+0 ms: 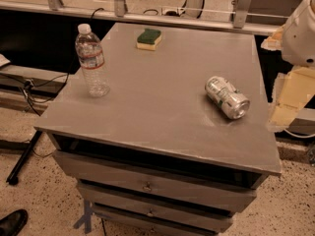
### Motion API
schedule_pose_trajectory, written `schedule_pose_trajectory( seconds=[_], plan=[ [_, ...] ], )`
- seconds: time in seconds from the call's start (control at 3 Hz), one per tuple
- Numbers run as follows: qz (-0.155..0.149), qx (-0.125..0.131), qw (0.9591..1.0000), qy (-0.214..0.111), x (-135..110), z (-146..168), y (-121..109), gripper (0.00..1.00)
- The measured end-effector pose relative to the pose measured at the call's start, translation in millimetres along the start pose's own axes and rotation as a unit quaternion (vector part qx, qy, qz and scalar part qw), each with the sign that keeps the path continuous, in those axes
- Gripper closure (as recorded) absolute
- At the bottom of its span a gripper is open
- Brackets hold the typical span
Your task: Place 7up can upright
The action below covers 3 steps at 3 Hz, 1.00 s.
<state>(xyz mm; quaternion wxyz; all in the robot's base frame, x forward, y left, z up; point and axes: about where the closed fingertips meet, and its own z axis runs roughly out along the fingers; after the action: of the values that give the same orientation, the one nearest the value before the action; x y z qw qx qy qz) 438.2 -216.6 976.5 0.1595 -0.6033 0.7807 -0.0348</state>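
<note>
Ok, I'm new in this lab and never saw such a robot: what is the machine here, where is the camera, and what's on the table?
There is one picture, looking down at an angle on a grey cabinet top with drawers below; where the camera is mounted is not on record. The machine is a mobile robot with one arm. Little of it shows: a white rounded arm part at the top right edge and, below it, the pale gripper, hanging beside the cabinet's right edge and touching nothing on it. A water bottle stands upright at the left, and a green and yellow sponge lies at the back. The 7up can lies on its side at the right, apart from the gripper; standing it upright is the job, not yet done.
</note>
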Motion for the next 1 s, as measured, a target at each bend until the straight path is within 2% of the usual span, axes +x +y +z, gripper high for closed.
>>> schedule_pose_trajectory(
  seconds=[0.33, 0.67, 1.0],
  plan=[
    [0.000, 0.000, 1.0000, 0.000, 0.0, 0.0, 0.0, 0.00],
    [0.020, -0.001, 0.9998, -0.004, -2.6, 9.8, -11.4, 0.00],
    [0.099, -0.011, 0.9950, -0.010, -11.6, 51.3, -43.2, 0.00]
  ],
)
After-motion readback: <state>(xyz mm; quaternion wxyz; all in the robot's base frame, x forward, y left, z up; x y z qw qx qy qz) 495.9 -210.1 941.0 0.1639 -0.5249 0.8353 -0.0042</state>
